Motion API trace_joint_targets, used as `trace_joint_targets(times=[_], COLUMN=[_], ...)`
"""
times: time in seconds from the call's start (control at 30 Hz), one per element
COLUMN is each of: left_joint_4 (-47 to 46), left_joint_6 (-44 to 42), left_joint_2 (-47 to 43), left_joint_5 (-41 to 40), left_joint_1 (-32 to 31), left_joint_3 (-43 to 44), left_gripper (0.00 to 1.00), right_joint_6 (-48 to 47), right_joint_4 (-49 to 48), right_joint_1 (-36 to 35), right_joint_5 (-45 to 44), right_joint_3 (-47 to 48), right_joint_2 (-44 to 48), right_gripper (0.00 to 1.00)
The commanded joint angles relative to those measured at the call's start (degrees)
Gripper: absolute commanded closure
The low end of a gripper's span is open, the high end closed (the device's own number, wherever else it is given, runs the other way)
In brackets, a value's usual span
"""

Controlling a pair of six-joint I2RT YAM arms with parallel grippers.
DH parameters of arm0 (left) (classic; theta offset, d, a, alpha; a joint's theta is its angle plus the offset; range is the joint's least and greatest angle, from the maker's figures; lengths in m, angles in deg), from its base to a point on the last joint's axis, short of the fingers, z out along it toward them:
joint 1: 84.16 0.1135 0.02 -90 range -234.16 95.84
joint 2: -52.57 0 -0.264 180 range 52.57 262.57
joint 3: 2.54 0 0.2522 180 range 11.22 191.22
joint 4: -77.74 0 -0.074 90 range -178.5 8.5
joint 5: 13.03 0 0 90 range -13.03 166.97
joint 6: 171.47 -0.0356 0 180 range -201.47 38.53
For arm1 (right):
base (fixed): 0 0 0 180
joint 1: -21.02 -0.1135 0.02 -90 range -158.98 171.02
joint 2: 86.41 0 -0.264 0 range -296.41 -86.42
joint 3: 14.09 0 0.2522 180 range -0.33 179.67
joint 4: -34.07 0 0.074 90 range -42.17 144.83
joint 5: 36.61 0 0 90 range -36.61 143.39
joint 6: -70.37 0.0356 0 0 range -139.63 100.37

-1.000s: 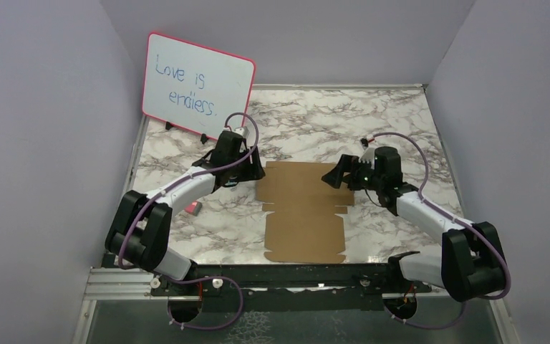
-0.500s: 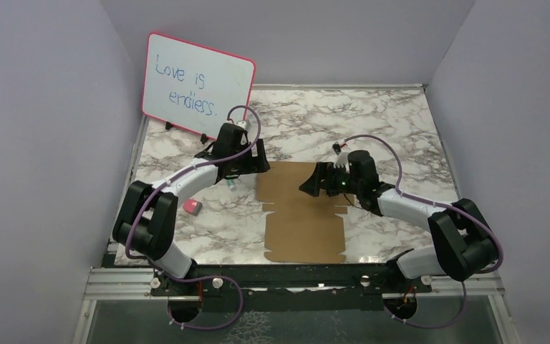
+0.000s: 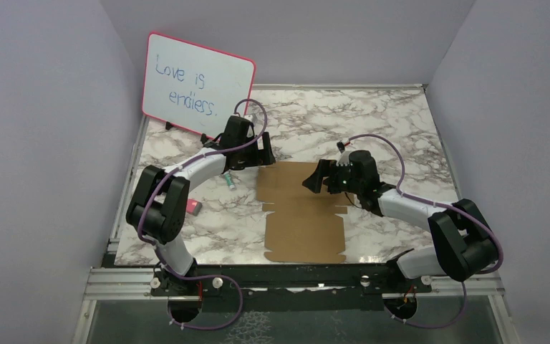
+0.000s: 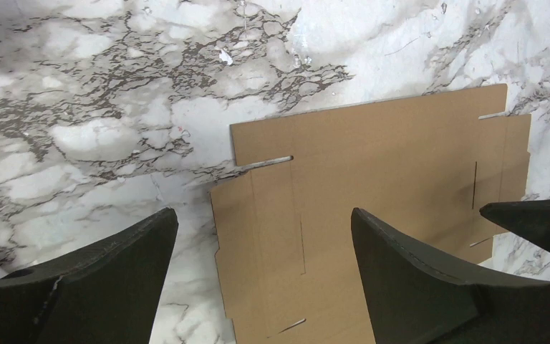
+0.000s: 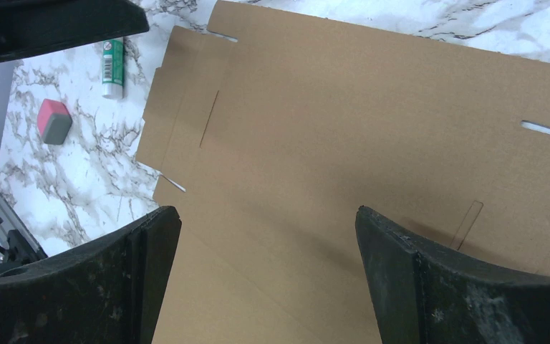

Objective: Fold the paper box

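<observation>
Paper box (image 3: 304, 215): plain brown die-cut sheet with notched flaps, lying flat and unfolded on the marble worktop (image 3: 387, 122), from centre toward 6 o'clock.
Left hand (image 4: 263, 218): fingers wide apart, poised above the sheet's 11 o'clock corner.
Right hand (image 5: 266, 213): fingers wide apart, poised over the sheet's 1 o'clock portion.
Whiteboard (image 3: 197, 84): pink frame, propped at 10 o'clock; handwriting reads "Love is endless."
Green tube (image 5: 113, 68): at the sheet's 10 o'clock; label illegible.
Pink eraser (image 5: 54, 120): at the sheet's 9 o'clock, near the tube.

The pink-framed whiteboard (image 3: 197, 84) bears the handwritten blue words "Love is endless."
</observation>
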Motion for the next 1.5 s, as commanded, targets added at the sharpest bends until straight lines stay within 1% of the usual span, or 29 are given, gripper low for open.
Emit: trace_joint_targets(times=[0.0,0.13,0.33,0.8,1.07,1.3,1.47], left_joint_4=[-2.08,-2.34,-3.85,-5.69,-7.87,-10.93,-11.39], left_joint_6=[1.26,1.50,2.58,4.18,6.54,9.54,10.47], left_joint_2=[3.48,6.94,10.59,13.92,13.03,9.62,7.00], left_joint_5=[2.66,3.23,5.53,8.02,11.25,12.01,11.55], left_joint_1=[-0.34,-0.49,-0.69,-1.02,-1.41,-1.46,-1.64], left_joint_3=[3.23,5.18,5.89,6.88,6.28,4.42,4.07], left_gripper=[0.09,0.09,0.10,0.13,0.16,0.18,0.19], right_joint_6=[-0.46,-0.20,0.36,0.95,0.95,1.12,1.30], right_joint_4=[-2.40,-3.26,-4.69,-8.03,-8.99,-9.40,-9.60], right_joint_1=[-0.39,-0.35,-0.35,-0.41,-0.49,-0.49,-0.55], right_joint_5=[-2.68,-2.56,-1.45,-0.44,-0.03,-0.12,-0.51], right_joint_3=[-0.77,-1.22,-1.95,-3.67,-3.74,-3.94,-3.93], right_joint_2=[0.62,-0.35,-2.26,-7.35,-9.53,-9.75,-10.25], right_gripper=[0.02,0.02,0.02,0.03,0.04,0.04,0.04])
